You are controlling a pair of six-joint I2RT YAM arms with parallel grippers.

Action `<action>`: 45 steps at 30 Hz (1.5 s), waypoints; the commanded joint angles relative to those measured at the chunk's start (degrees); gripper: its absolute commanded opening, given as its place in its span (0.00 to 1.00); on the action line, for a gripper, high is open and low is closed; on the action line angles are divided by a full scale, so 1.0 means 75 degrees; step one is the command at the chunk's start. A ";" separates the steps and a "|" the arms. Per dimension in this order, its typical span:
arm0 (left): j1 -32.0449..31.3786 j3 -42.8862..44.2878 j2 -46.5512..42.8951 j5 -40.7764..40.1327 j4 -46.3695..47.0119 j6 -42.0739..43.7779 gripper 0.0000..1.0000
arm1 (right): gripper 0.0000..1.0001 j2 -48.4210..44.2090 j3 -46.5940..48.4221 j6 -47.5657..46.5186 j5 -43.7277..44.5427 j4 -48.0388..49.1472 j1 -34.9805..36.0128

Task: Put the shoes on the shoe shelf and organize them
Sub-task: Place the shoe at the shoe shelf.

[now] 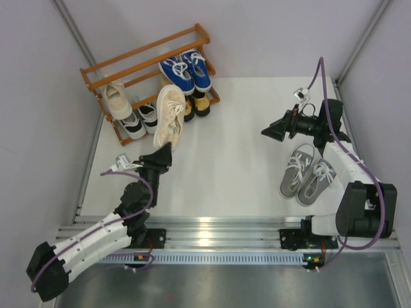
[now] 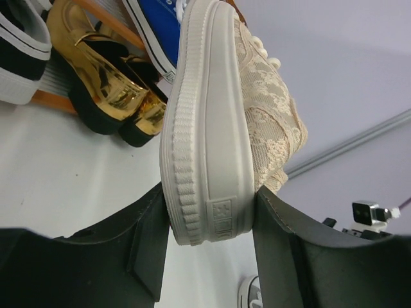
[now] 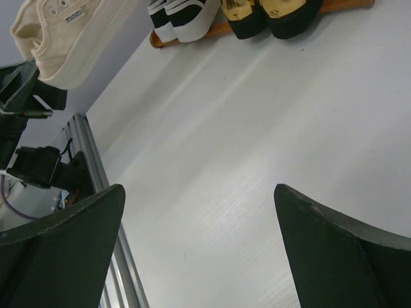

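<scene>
My left gripper (image 1: 164, 154) is shut on the heel of a beige lace-up shoe (image 1: 170, 115). It holds the shoe off the table, toe towards the shoe shelf (image 1: 128, 58), with the sole (image 2: 205, 128) clamped between both fingers. The other beige shoe (image 1: 117, 99) lies on the shelf's left side. Blue sneakers (image 1: 186, 72) sit on an upper tier. Black-and-white sneakers (image 1: 141, 119) and gold loafers (image 1: 196, 106) sit at the bottom. Grey sneakers (image 1: 308, 176) lie on the table at the right. Above them my right gripper (image 1: 273, 131) is open and holds nothing (image 3: 199, 192).
Grey walls with metal corner posts close in the white table (image 1: 231, 147) on the left, back and right. An aluminium rail (image 1: 212, 228) runs along the near edge by the arm bases. The shelf stands against the back left corner.
</scene>
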 commanded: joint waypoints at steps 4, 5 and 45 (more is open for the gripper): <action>0.0744 0.0267 0.0537 -0.0072 0.2363 -0.0450 0.00 | 0.99 -0.0512 0.0064 -0.0660 -0.0289 -0.0024 -0.0120; 0.0885 0.0279 0.0677 0.0044 0.2363 -0.0613 0.00 | 0.99 -0.0512 0.0064 -0.0660 -0.0289 -0.0024 -0.0120; 0.4120 0.3209 0.7604 0.0737 0.6582 -0.3415 0.00 | 0.99 -0.1039 -0.0452 -0.0848 -0.0511 0.0141 -0.1104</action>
